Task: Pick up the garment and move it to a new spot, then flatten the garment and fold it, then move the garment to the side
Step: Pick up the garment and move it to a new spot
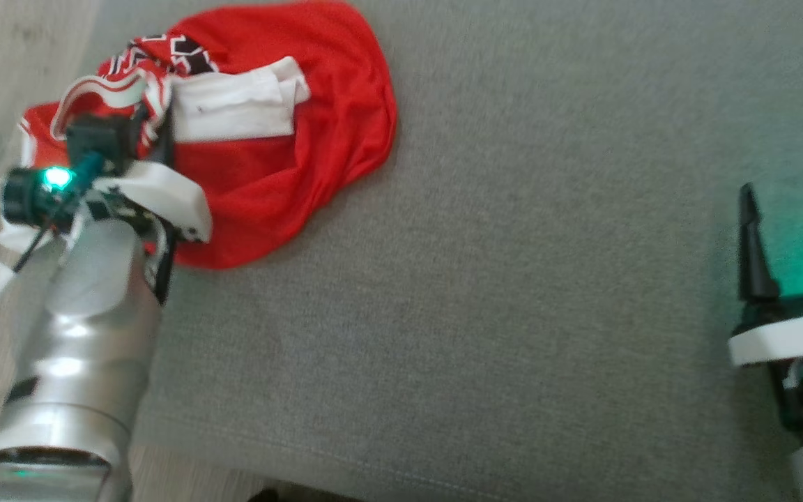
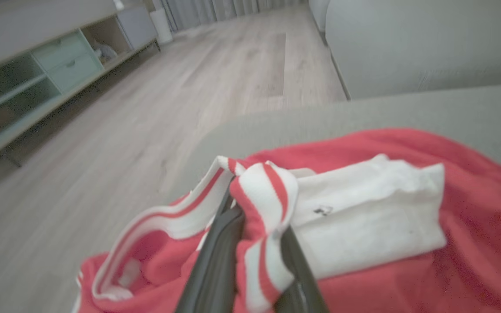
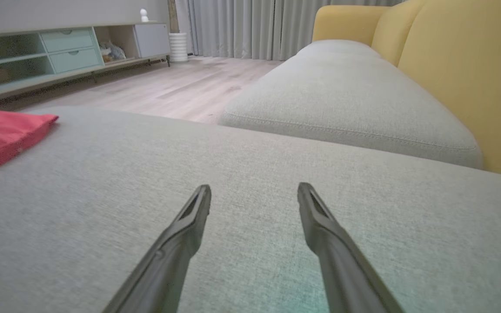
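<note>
While the head view sets the garment (image 1: 290, 174) at ten o'clock, the left wrist view reveals the left gripper (image 2: 257, 219) clamping its striped trim (image 2: 263, 195); the right gripper (image 1: 783, 185) stands wide.

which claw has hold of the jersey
The left claw: it pinches the striped trim of the red jersey. The right claw stands open over the bare grey cushion, apart from the jersey.

Soft, even indoor light; faint shadow edges the crumpled red-and-white jersey garment (image 1: 290, 174). Head and left wrist views motion-blurred; right wrist view sharper. Green glow tints the grey fabric cushion (image 1: 513, 293) by the right end effector (image 1: 781, 185).
</note>
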Tool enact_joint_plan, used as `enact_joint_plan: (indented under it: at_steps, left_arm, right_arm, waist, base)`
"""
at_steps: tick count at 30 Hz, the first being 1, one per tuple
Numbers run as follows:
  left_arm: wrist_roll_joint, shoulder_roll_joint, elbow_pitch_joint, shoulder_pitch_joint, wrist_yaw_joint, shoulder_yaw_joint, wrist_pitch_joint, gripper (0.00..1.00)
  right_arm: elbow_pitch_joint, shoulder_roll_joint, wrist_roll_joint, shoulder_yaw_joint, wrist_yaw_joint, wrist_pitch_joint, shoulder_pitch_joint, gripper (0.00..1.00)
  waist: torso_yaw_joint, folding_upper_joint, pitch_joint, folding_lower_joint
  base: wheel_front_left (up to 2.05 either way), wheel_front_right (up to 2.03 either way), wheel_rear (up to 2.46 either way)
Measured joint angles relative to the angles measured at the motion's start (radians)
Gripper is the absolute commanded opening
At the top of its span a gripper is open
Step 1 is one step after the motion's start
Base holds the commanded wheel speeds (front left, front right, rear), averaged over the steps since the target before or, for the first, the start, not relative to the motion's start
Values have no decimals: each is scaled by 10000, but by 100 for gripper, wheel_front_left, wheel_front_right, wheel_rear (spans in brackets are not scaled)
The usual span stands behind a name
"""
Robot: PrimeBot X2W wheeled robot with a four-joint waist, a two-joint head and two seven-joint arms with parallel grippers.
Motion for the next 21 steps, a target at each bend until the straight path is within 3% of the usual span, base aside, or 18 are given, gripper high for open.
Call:
enact_joint_plan:
  at_steps: [10, 14, 21]
  left_arm:
    - [343, 677, -2999, -736, -295, -573, -270, 0]
    - [330, 826, -4027, -1077, -453, -782, -180, 0]
    - [460, 598, -5160, -1692, -539, -1546, 117, 0]
  right_arm:
    - [240, 1377, 161, 92, 2, 0, 649, 100]
    - [251, 1672, 222, 157, 0, 0, 769, 100]
    - [77, 1900, 314, 201, 0, 0, 961, 100]
  waist:
    - [-725, 1, -2238, -4]
    - [-1557, 1, -2838, -3]
    - [-3300, 1, -3468, -2]
  base:
    - [0, 0, 0]
    - [0, 0, 0]
    - [0, 0, 0]
